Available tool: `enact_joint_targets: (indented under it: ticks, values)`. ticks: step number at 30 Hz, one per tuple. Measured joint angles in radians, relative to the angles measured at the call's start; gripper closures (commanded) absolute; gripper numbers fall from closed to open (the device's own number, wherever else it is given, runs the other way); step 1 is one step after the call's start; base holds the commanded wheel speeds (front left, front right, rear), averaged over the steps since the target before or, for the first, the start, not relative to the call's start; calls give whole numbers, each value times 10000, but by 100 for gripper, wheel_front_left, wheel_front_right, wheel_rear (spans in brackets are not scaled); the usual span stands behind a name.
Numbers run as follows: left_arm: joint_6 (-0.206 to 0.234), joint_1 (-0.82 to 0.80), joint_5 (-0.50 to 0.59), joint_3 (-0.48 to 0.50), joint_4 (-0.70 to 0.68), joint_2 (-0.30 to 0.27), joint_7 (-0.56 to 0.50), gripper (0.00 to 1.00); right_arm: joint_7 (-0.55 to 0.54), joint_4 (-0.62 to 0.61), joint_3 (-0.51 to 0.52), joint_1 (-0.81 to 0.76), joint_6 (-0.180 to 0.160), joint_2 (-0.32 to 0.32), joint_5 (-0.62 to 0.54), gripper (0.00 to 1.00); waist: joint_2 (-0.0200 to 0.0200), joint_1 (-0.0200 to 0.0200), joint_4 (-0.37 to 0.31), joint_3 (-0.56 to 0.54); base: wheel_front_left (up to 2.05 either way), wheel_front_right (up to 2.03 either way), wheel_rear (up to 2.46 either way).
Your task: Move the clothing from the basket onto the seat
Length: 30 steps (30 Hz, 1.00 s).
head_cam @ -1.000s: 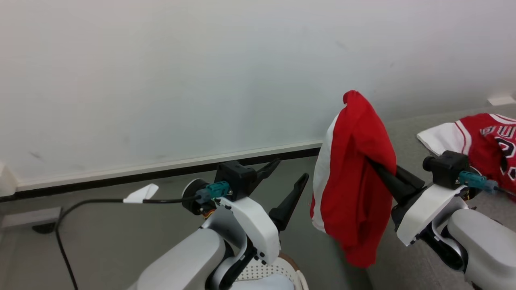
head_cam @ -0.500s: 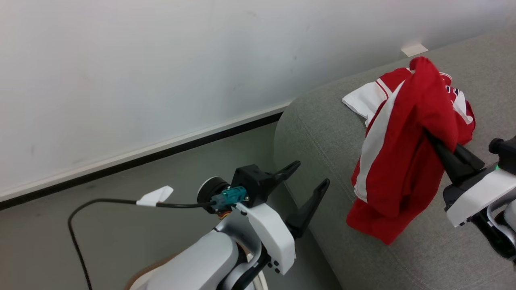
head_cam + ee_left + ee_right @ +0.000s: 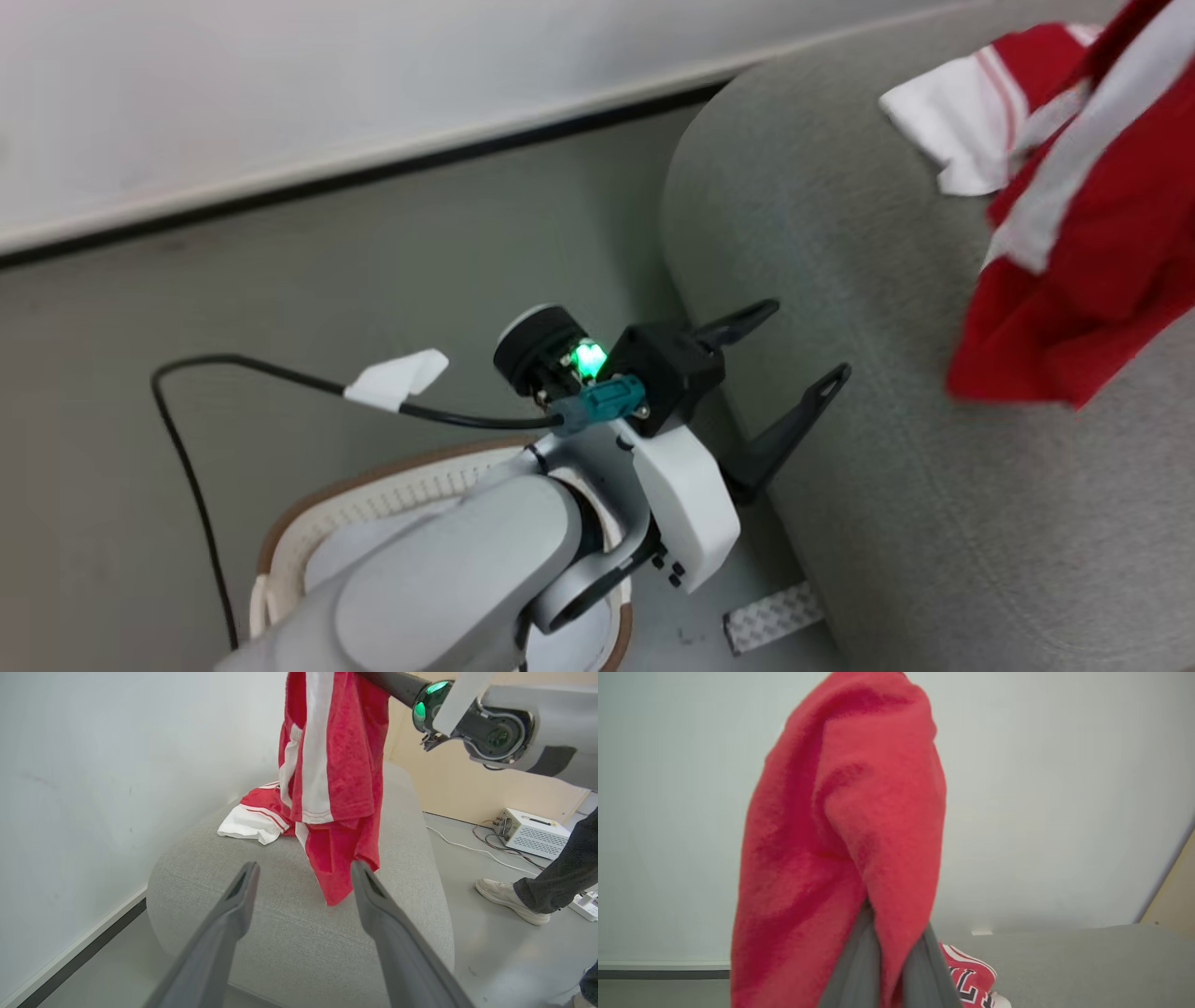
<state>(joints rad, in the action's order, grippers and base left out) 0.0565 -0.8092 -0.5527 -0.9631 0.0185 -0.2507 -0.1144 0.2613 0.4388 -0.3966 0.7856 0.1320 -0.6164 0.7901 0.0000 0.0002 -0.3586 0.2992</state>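
One piece of the clothing, the red jersey [image 3: 254,812] with white sleeves and black-and-white lettering, already lies on the seat [image 3: 289,933] near its far end by the wall; that part of the job looks done.

A second piece, a red garment with a white stripe [image 3: 336,765], is in the air; the right gripper [image 3: 889,947] has its two fingers closed tight on a fold of it, and the cloth drapes over the fingertips and hangs down in a long bunch. From the left wrist view it hangs above the middle of the seat, just in front of the jersey; whether its lowest hem touches the upholstery cannot be told. What appears to be left for this piece is lowering it and letting go.

The left gripper [image 3: 805,341] is spread wide and holds nothing; it hovers beside the seat's rounded edge and above the basket [image 3: 373,476], which stands on the floor.

Inside the basket only a pale surface shows, with no red; the left arm covers much of it, so whether more clothing waits there cannot be told. By this judgement the task is near its end.
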Motion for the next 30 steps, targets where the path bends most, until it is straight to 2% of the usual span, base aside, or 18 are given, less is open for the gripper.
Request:
enact_joint_targets:
  ticks: [7, 11, 16, 17, 18, 19, 21, 25, 30]
  values:
    - [-75, -632, 301, -40, -339, -4, -194, 0, -58, 1825, 1981, 2094, 0, -562, -612, 100, 0, 1, 837, 1420, 0, 0, 0]
    - [-75, -821, 366, -102, -552, 104, -265, 0, -92, 3687, 3225, 3084, 0, -623, -1494, 100, 0, 0, 1314, 2106, 0, 0, 0]
    - [58, -831, 412, -153, -744, 125, -336, 0, -44, 6134, 4732, 3703, 0, -334, -2876, 100, 0, 0, 1866, 2791, 0, 0, 0]
    - [67, -827, 414, -169, -798, 115, -343, 0, -35, 6510, 5116, 3768, 0, -328, -3101, 72, 0, 0, 1960, 2916, 0, 0, 0]
    - [117, -825, 431, -171, -844, 92, -351, 0, -35, 6679, 5544, 3773, 0, -303, -3352, 9, 0, 0, 2049, 3044, 0, 0, 0]
    - [150, -822, 439, -157, -869, 38, -351, 0, -33, 6709, 6036, 3762, 0, -247, -3685, 0, 0, 0, 2128, 3162, 0, 0, 0]
    - [249, -809, 535, -79, -872, -165, -324, 0, -21, 6422, 7083, 3562, 0, 27, -4307, 0, 0, 0, 2261, 3342, 0, 0, 0]
    - [416, -805, 673, 188, -867, -491, -63, 0, -6, 4918, 8569, 2562, 0, 1522, -5741, 0, 0, 0, 2228, 3330, 0, 0, 0]
    - [504, -593, 479, 493, -704, -736, 255, 0, 0, 2895, 9294, 1257, 0, 2847, -6980, 0, 0, -1, 2018, 2786, 0, 0, 0]
